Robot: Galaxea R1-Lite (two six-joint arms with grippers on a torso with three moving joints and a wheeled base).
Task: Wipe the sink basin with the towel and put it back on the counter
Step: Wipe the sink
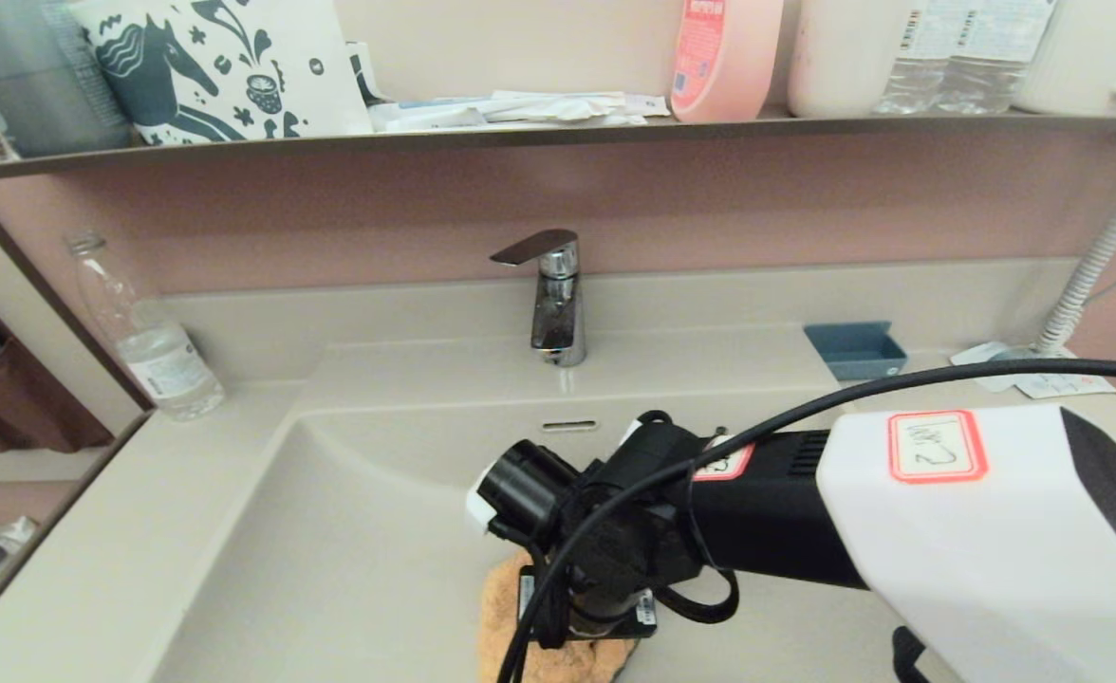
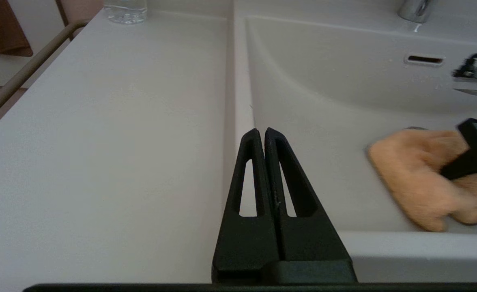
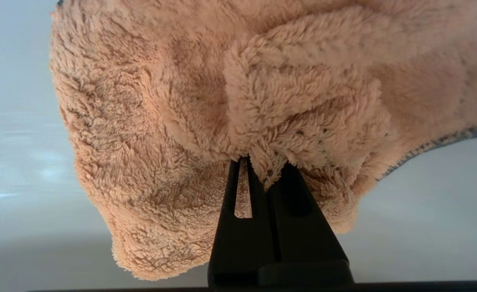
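The fluffy orange-peach towel [image 1: 506,617] lies bunched on the floor of the beige sink basin [image 1: 349,541], near its front. My right gripper [image 3: 258,162] points down into the basin and is shut on a fold of the towel [image 3: 173,121]; its fingers are hidden under the wrist in the head view. The towel [image 2: 421,174] also shows in the left wrist view, with a black finger [image 2: 471,152] of the right gripper pressed on it. My left gripper [image 2: 261,130] is shut and empty, hovering over the counter [image 2: 100,142] at the basin's left rim. The drain plug is hidden.
A chrome faucet [image 1: 553,299] stands behind the basin above the overflow slot [image 1: 569,426]. A clear water bottle [image 1: 145,332] sits on the counter at the back left, a blue dish [image 1: 854,349] at the back right. An upper shelf [image 1: 520,133] carries bottles and a bag.
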